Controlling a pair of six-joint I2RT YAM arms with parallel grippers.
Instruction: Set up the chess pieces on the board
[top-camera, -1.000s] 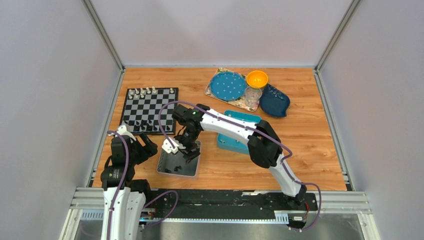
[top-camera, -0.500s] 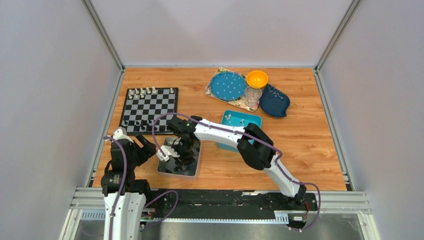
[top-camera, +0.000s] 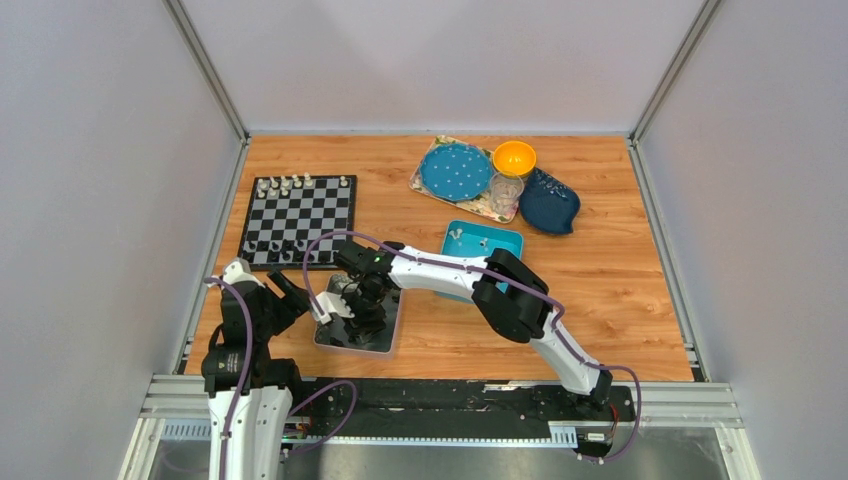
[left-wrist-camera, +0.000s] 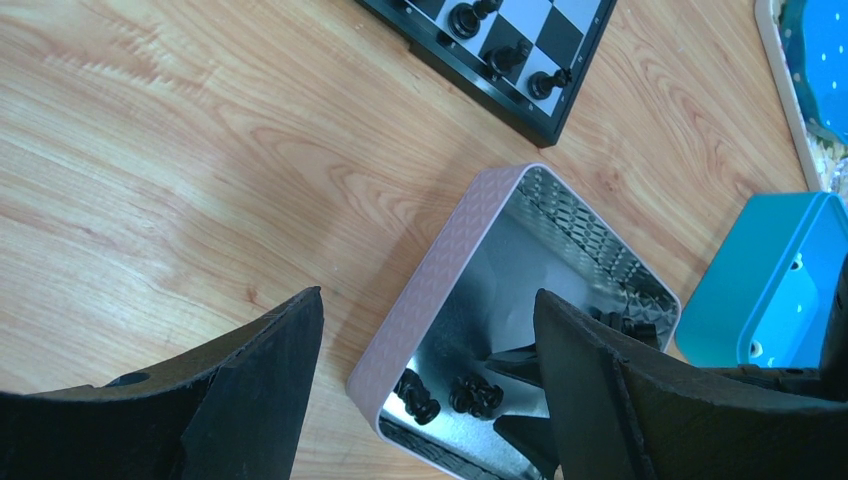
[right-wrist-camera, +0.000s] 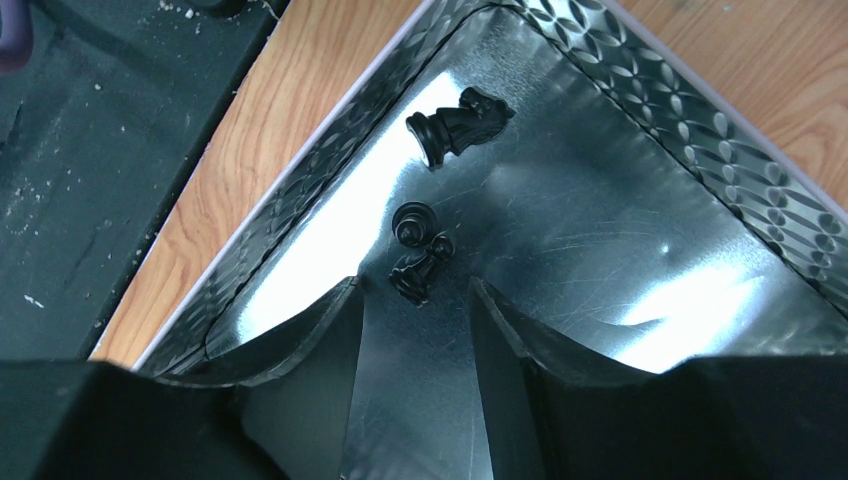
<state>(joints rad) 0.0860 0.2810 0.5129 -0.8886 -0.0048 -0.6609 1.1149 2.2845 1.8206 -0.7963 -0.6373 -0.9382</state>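
The board (top-camera: 298, 215) lies at the far left, with cream-white pieces (top-camera: 300, 183) on its far row and black pieces (top-camera: 290, 248) on its near row. The board's corner (left-wrist-camera: 520, 110) also shows in the left wrist view. My right gripper (top-camera: 362, 318) is down inside the silver metal tray (top-camera: 350, 345), open. Its fingertips flank a black piece (right-wrist-camera: 415, 268) lying on the tray floor without touching it. A black pawn (right-wrist-camera: 412, 220) and a black knight (right-wrist-camera: 460, 125) lie just beyond. My left gripper (left-wrist-camera: 430, 295) hangs wide open over the tray's left wall (left-wrist-camera: 440, 270), holding nothing.
A blue tray (top-camera: 495, 240) holding white pieces (top-camera: 457, 234) sits right of the metal tray. At the back right stand a dotted blue plate (top-camera: 456, 171), an orange bowl (top-camera: 514, 157), a glass (top-camera: 506, 188) and a dark blue dish (top-camera: 549, 203).
My right gripper has dropped into the metal tray, shifted toward its near left, and narrowed its jaws. My left arm has barely moved.
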